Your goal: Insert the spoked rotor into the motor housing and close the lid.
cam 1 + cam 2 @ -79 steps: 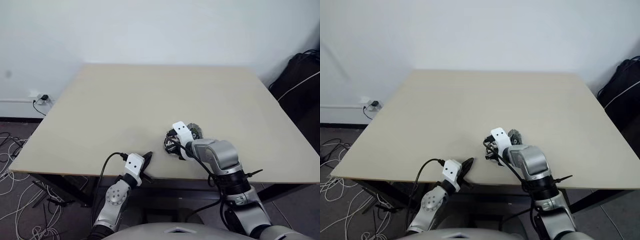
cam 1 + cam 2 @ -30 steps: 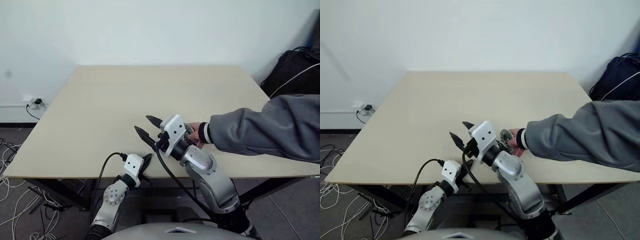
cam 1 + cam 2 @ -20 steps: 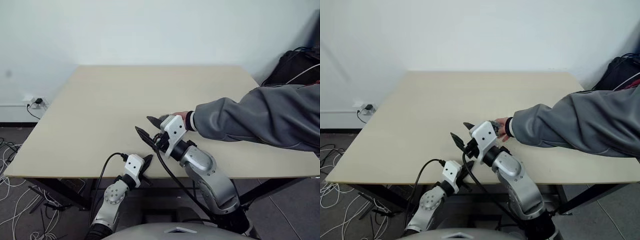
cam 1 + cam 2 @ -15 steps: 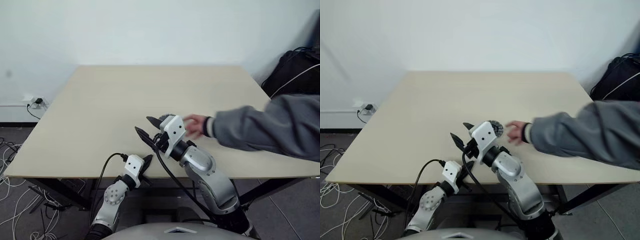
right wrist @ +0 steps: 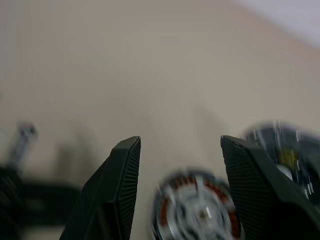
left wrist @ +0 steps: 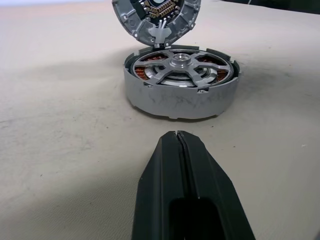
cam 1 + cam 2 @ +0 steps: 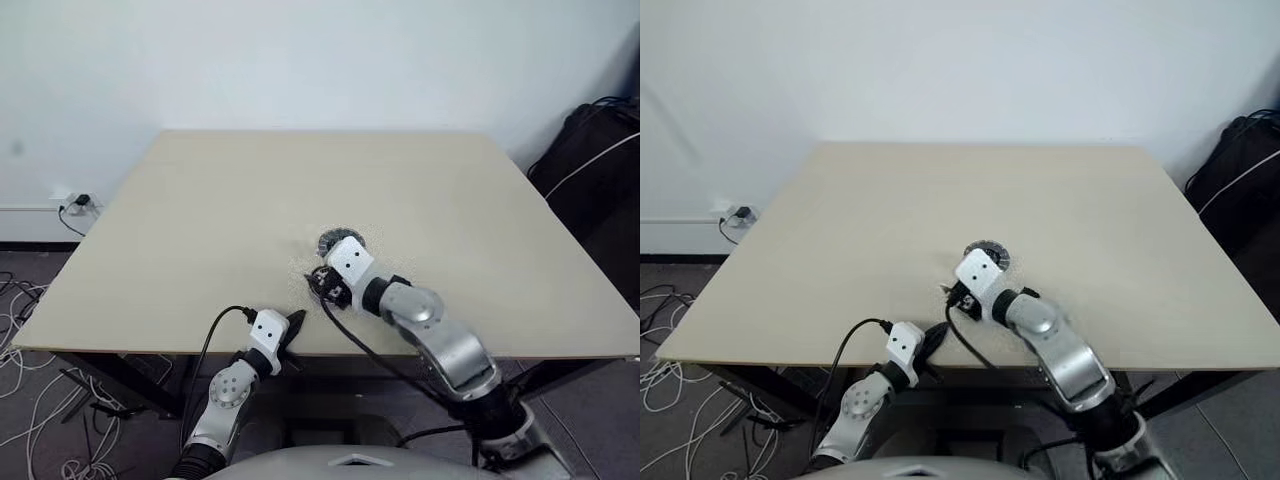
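While its fingers are pressed together, the left gripper hovers low over the beige desk, pointing at the motor housing just ahead of it. Inside the housing sits the spoked rotor, copper windings showing between its spokes. Beyond, the lid stands tilted up from the housing's far edge. Further right, the right gripper hangs with fingers apart directly above the housing.
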Available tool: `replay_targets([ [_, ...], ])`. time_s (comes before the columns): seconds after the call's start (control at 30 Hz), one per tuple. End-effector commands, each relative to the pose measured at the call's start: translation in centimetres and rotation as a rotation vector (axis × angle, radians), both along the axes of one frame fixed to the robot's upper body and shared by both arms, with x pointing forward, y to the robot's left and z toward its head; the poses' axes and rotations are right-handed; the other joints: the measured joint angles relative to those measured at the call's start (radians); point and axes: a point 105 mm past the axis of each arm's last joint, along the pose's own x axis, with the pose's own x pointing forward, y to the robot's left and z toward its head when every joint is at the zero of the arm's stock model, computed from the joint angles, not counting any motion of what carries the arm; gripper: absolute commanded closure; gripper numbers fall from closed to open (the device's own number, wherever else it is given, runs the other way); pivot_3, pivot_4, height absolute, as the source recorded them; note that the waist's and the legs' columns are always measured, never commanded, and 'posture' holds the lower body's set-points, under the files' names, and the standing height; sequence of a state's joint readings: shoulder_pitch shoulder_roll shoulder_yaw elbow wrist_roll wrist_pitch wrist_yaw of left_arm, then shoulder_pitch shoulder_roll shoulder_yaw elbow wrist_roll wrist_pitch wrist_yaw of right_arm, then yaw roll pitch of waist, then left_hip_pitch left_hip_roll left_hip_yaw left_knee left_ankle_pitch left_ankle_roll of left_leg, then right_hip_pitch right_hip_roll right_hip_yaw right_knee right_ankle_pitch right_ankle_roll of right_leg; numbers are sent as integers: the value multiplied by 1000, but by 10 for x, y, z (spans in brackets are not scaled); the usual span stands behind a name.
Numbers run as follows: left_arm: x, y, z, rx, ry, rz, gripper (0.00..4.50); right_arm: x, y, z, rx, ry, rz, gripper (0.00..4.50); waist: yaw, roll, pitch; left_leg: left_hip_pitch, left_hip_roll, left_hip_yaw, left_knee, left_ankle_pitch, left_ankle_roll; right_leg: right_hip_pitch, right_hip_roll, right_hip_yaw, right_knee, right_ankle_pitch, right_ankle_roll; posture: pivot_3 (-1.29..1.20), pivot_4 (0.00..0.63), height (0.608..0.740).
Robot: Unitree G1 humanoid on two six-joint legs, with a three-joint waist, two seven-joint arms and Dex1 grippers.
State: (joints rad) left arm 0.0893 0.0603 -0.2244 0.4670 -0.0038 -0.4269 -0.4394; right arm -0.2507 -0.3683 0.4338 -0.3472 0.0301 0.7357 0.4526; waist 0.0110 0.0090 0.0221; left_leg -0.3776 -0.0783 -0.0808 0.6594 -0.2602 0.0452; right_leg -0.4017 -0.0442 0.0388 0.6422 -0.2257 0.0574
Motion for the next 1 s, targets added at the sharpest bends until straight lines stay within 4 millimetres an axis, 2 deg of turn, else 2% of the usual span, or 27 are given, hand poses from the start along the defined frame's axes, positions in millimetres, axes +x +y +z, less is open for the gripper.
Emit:
replay_targets([
  [0.03, 6, -3, 8, -20, -37, -1, 4500, 4, -4, -7, -168, 7, 78, 1785, 3, 0, 0, 0, 0, 0, 0, 0, 0, 0, 0, 0, 0, 0, 0, 0, 0, 740],
  [0.33, 5, -5, 11, -26, -42, 8, 4500, 5, -17, -27, -379, 87, 319, 1785, 8, -1, 1, 0, 0, 0, 0, 0, 1, 2, 0, -1, -2, 0, 1, 0, 0, 740],
  [0.63, 5, -4, 16, -36, -52, 29, 4500, 13, -29, -42, -542, 103, 403, 1785, 11, -2, 1, 0, 0, 0, 0, -1, 1, 1, -1, -1, -2, 1, 0, 0, 0, 740],
  [0.9, 5, -6, 20, -43, -59, 37, 4500, 16, -30, -49, -587, 120, 429, 1785, 15, -2, 1, 0, 0, 0, 1, -1, 1, 2, -1, -1, -2, 1, 0, 0, 0, 740],
  [1.0, 6, -7, 22, -46, -62, 40, 4500, 17, -31, -50, -596, 120, 431, 2353, 15, -1, 1, 0, 0, 0, 1, -1, 1, 2, -1, -1, -2, 1, 0, 0, 0, 740],
])
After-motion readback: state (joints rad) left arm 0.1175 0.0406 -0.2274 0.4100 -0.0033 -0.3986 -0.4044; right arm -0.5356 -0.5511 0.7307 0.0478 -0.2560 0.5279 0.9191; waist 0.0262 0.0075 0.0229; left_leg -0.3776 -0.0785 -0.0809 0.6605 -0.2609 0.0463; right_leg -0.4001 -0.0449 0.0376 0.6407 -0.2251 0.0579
